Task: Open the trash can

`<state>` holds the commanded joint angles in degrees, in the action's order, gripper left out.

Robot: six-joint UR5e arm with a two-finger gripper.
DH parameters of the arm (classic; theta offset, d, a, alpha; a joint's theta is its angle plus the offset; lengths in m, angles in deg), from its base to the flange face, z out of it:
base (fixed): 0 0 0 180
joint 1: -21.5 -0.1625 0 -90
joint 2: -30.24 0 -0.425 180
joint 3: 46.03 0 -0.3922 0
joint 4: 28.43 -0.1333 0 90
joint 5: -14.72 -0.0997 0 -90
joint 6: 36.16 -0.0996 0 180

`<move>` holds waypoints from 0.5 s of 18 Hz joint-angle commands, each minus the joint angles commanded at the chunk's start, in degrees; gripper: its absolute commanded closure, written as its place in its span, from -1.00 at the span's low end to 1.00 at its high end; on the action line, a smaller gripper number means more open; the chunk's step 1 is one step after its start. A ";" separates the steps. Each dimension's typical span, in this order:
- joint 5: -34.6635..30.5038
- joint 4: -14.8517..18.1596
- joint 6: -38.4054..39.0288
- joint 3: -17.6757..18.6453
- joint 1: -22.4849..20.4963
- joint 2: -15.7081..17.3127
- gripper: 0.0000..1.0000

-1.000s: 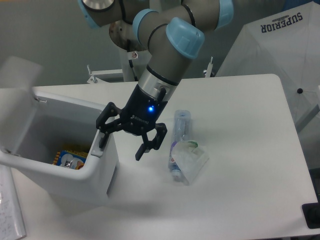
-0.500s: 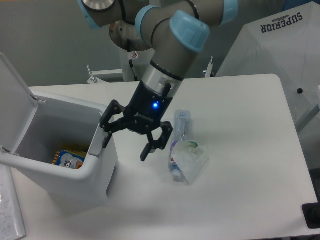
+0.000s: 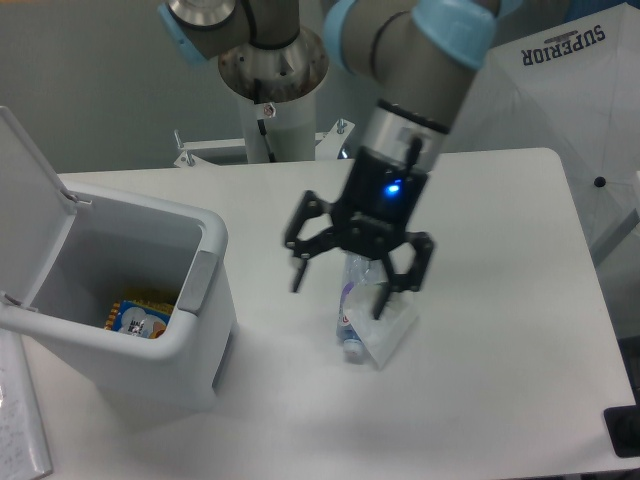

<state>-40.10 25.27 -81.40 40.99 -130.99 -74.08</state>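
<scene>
The white trash can (image 3: pixel 150 340) stands at the left of the table with its flat lid (image 3: pixel 28 200) swung up and back, leaving the top uncovered. A grey push tab (image 3: pixel 196 281) sits on its right rim. Inside lies a colourful packet (image 3: pixel 137 315). My gripper (image 3: pixel 345 285) hangs open over the table well to the right of the bin, fingers spread wide and holding nothing, high above a clear plastic bottle (image 3: pixel 357 300).
The crumpled clear bottle with a label lies on the white table (image 3: pixel 500 330) under the gripper. A white umbrella-like cover (image 3: pixel 560 110) stands at the back right. A dark object (image 3: pixel 624 430) pokes in at the bottom right corner. Papers (image 3: pixel 20 430) lie at the bottom left.
The gripper has moved right, away from the bin's push tab, to above the bottle. The lid went from mid-swing to fully raised and stays up.
</scene>
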 joint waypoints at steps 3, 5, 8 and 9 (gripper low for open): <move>-8.09 0.35 -3.87 -0.44 -0.18 -1.32 -1.00; -11.26 2.45 -6.60 -1.75 -0.18 -2.63 -1.00; -16.70 11.74 -11.51 -7.71 -0.53 -5.79 -1.00; -18.72 15.69 -13.62 -10.00 -0.53 -7.02 -1.00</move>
<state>-58.82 40.96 -95.02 30.99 -131.52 -81.10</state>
